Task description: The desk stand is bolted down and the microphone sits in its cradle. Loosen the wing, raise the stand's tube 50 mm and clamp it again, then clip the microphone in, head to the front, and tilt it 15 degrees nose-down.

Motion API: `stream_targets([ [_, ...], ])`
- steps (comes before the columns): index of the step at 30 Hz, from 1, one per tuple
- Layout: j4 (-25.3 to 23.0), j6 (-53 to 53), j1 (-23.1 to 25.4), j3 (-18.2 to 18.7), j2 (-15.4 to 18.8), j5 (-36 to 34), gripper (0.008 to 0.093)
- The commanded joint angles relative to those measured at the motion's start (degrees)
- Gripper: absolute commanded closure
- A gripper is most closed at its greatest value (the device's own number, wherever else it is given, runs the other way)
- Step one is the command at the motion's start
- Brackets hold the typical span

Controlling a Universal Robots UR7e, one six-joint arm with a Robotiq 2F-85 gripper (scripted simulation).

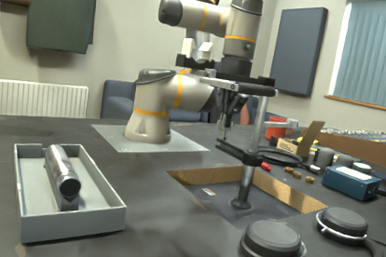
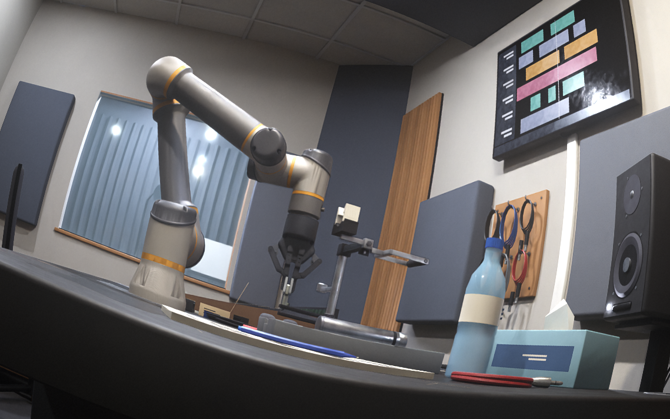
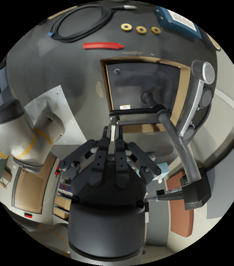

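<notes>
My gripper [image 1: 224,129] [image 2: 286,298] [image 3: 113,122] points straight down beside the desk stand's tube [image 1: 254,143] [image 3: 179,146], at the outer end of the black wing [image 1: 231,149] [image 3: 132,114] that juts from the stand's clamp collar [image 1: 250,159]. The stand's foot sits on a dark plate [image 3: 142,84] set into the desk. Its boom [image 1: 240,85] with the clip [image 3: 194,193] reaches over at the top. The microphone [image 1: 62,174] [image 2: 361,329] lies in its grey cradle tray [image 1: 60,192] far to the left. The gripper is closed on the end of the wing.
A blue box [image 1: 349,181] [image 3: 177,22], three brass washers [image 3: 141,29], a red tool [image 3: 103,46] and a coiled cable [image 3: 80,22] lie beyond the stand. Two round black pads [image 1: 272,238] sit at the desk's near edge. The arm's base [image 1: 151,122] stands behind.
</notes>
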Motion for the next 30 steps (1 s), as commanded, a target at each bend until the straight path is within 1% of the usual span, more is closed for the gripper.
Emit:
stream_targets([
  [1, -0.04, 0.23, 0.00, -0.02, 0.01, 0.00, 0.0934],
  [9, -0.04, 3.87, 0.00, -0.02, 0.01, 0.00, 0.0934],
  [16, -0.04, 10.35, 0.00, -0.02, 0.01, 0.00, 0.0934],
  [23, -0.04, 20.19, 0.00, -0.02, 0.01, 0.00, 0.0934],
  [30, -0.04, 33.22, 0.00, -0.02, 0.01, 0.00, 0.0934],
])
